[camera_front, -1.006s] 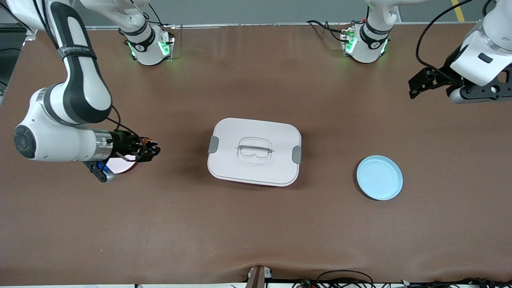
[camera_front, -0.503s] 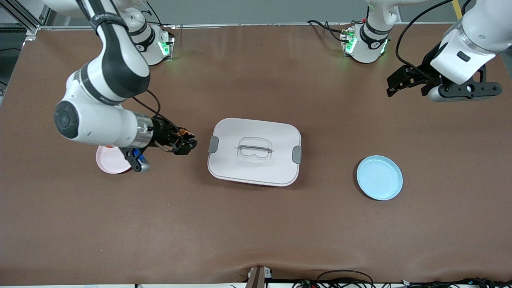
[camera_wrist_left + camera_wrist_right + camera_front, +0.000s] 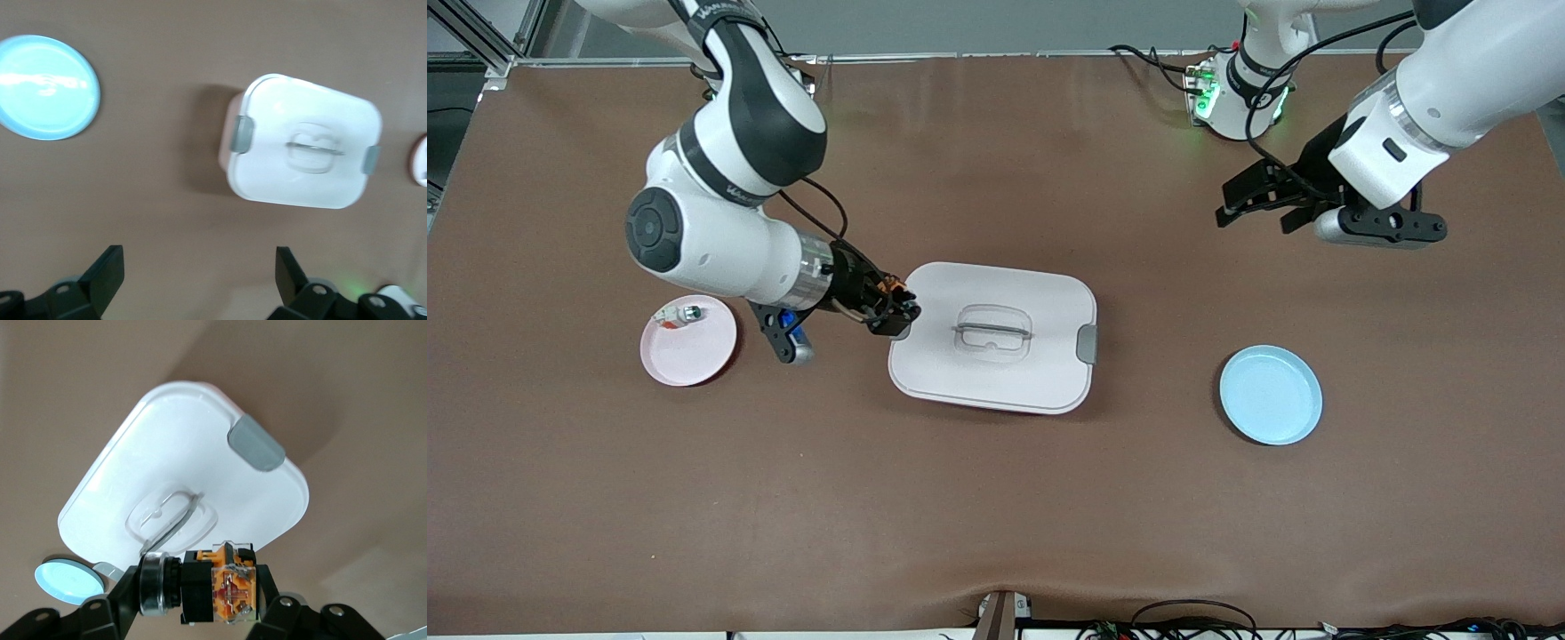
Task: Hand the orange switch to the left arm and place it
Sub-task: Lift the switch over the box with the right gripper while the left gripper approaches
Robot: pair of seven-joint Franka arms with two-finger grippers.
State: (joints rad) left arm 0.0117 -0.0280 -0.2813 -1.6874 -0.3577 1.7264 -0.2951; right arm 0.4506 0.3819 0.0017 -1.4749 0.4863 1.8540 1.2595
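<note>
The orange switch (image 3: 887,293), black with orange markings, is clamped between the fingers of my right gripper (image 3: 895,313). The gripper hangs over the edge of the white box (image 3: 996,356) at the right arm's end. In the right wrist view the switch (image 3: 217,587) lies across the shut gripper (image 3: 200,590), with the box (image 3: 180,467) below. My left gripper (image 3: 1240,203) is open and empty, in the air over bare table toward the left arm's end. In the left wrist view its gripper (image 3: 198,277) stands wide apart, with the box (image 3: 303,143) farther off.
A pink plate (image 3: 694,356) holding a small silver-white part with a red bit (image 3: 680,314) sits toward the right arm's end. A light blue plate (image 3: 1270,394) sits toward the left arm's end, and shows in the left wrist view (image 3: 47,87) and right wrist view (image 3: 67,579).
My right arm has carried the switch from over the pink plate to the box's edge, uncovering the plate. My left arm has swung in toward the table's middle.
</note>
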